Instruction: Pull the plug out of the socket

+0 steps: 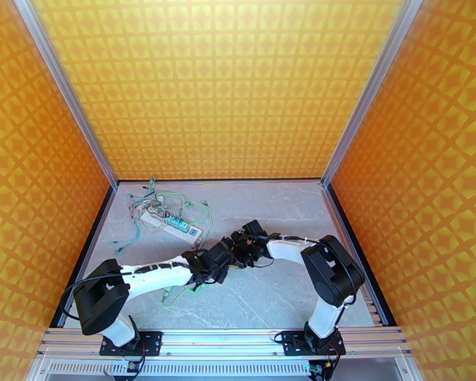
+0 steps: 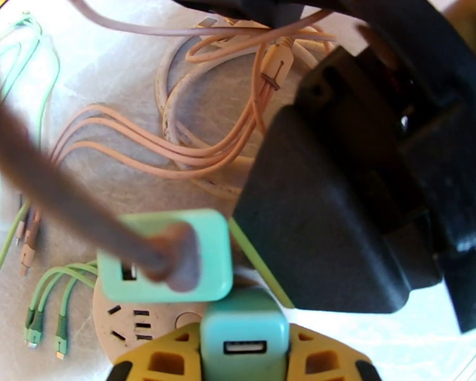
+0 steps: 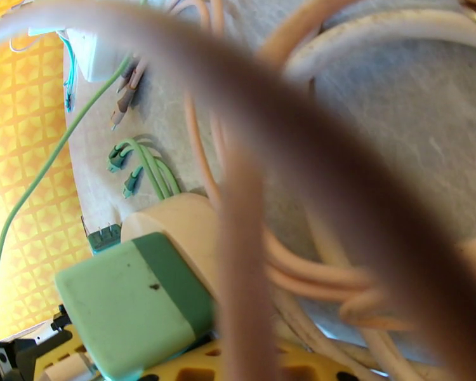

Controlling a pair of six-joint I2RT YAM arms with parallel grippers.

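Left wrist view — the left hand (image 2: 244,357) is clenched on the mint plug (image 2: 244,325) at the round socket (image 2: 133,312) edge, right hand (image 1: 241,244) near the socket — its grip cannot be told

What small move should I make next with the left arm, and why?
Probably a short, straight pull of the left gripper away from the round beige socket. Its yellow fingers are shut on the green charger, which sits against the socket, with pink cables draped nearby. I cannot tell whether the right gripper braces the socket, so watch for it dragging along.
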